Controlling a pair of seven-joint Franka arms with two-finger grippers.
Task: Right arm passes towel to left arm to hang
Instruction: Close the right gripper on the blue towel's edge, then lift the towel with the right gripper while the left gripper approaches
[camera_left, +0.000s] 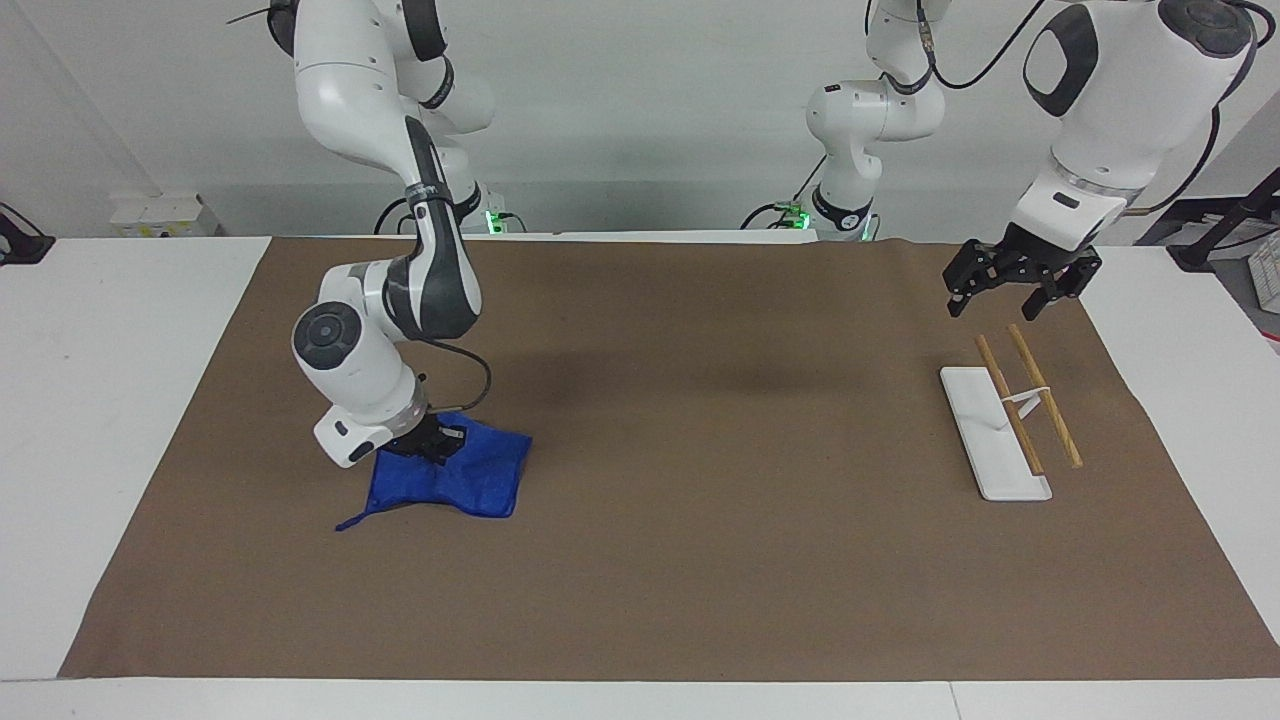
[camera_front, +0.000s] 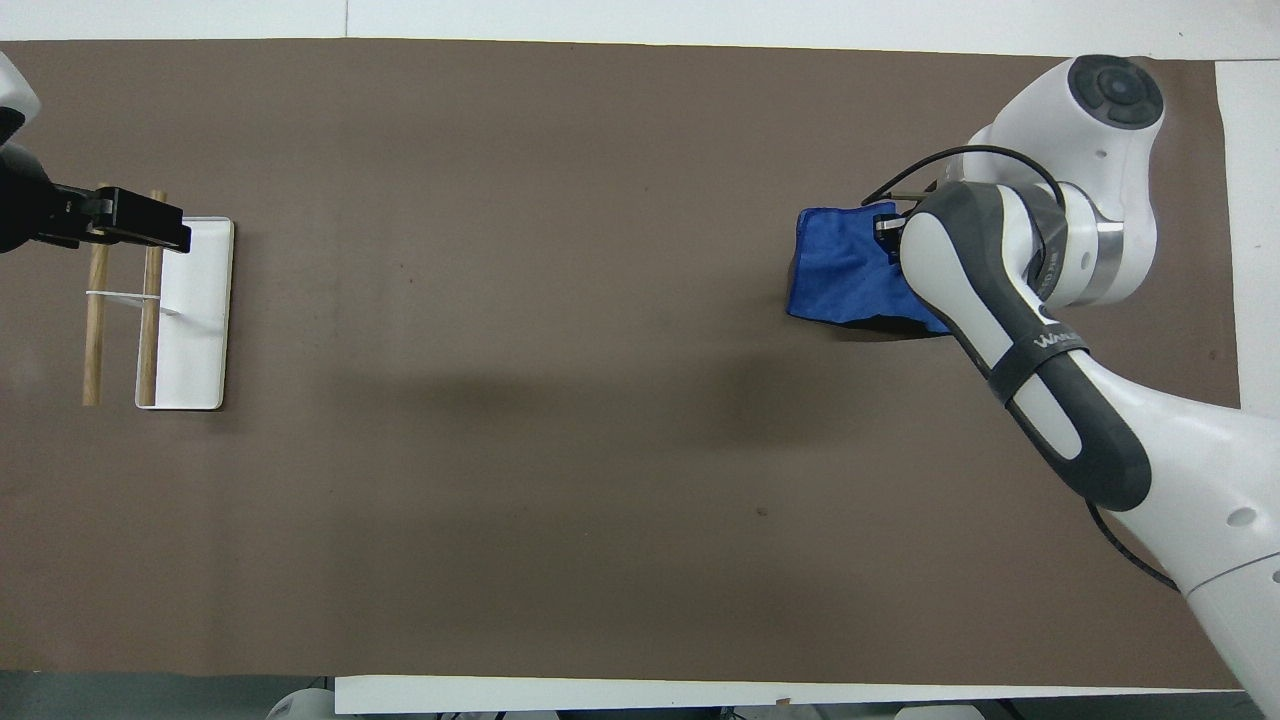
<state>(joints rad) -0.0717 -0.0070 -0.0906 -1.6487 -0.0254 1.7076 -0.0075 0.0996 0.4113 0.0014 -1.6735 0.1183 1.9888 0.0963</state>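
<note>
Right gripper (camera_left: 432, 447), at 8 o'clock on the mat (camera_left: 700, 560), pinches the towel (camera_left: 455, 482) by 1 raised edge, lower folds trailing, ready for transfer. Left gripper (camera_left: 1012, 287) waits open above the rack (camera_left: 995, 440) at 3 o'clock.

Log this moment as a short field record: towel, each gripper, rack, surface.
towel: blue towel, pinched at its upper edge and partly lifted, lower edge on the mat, toward the right arm's end of the table
right gripper: right gripper shut on the towel
left gripper: left gripper open, waiting in the air over the rack
rack: white base with two wooden rails, nothing hung on it, toward the left arm's end
surface: brown mat on a white table
</note>
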